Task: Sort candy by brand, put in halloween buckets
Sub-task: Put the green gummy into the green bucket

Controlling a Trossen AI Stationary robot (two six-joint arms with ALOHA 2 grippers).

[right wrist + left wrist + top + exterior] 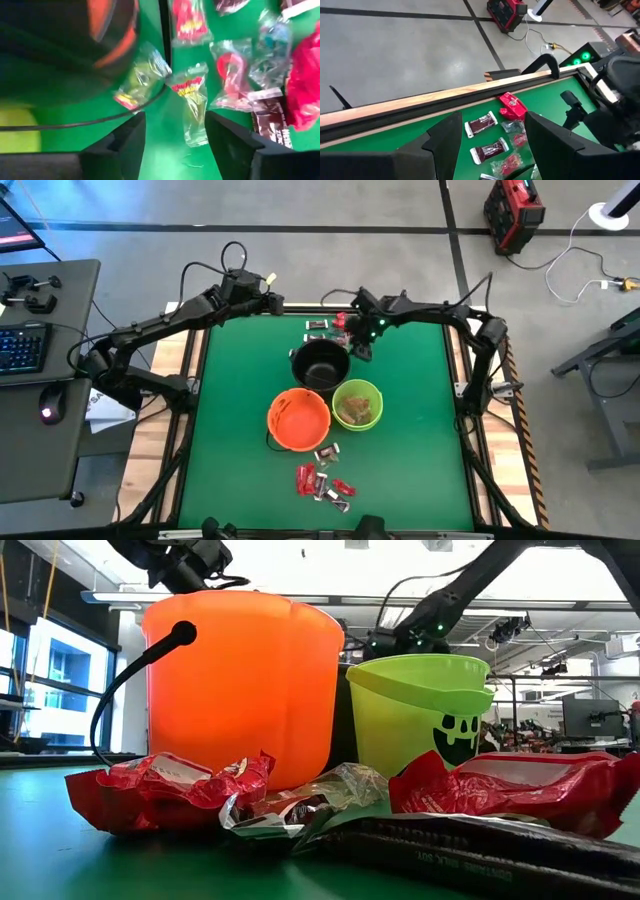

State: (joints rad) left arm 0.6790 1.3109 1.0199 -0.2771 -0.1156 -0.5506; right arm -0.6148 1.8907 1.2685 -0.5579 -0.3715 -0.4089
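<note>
Right gripper [361, 348], jaws apart and empty, hovers at two o'clock of the black bucket [320, 366] over candy [192, 97]. Left gripper [492, 137] open, empty, at eleven o'clock.

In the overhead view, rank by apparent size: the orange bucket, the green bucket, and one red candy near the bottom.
1. Orange bucket, largest.
2. Green bucket, slightly smaller-looking.
3. Red candy, far smallest.

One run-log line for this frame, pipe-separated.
right gripper: open, over clear-wrapped candy beside round black plastic bucket | left gripper: open, far table edge | orange bucket, lime bucket: upright
</note>
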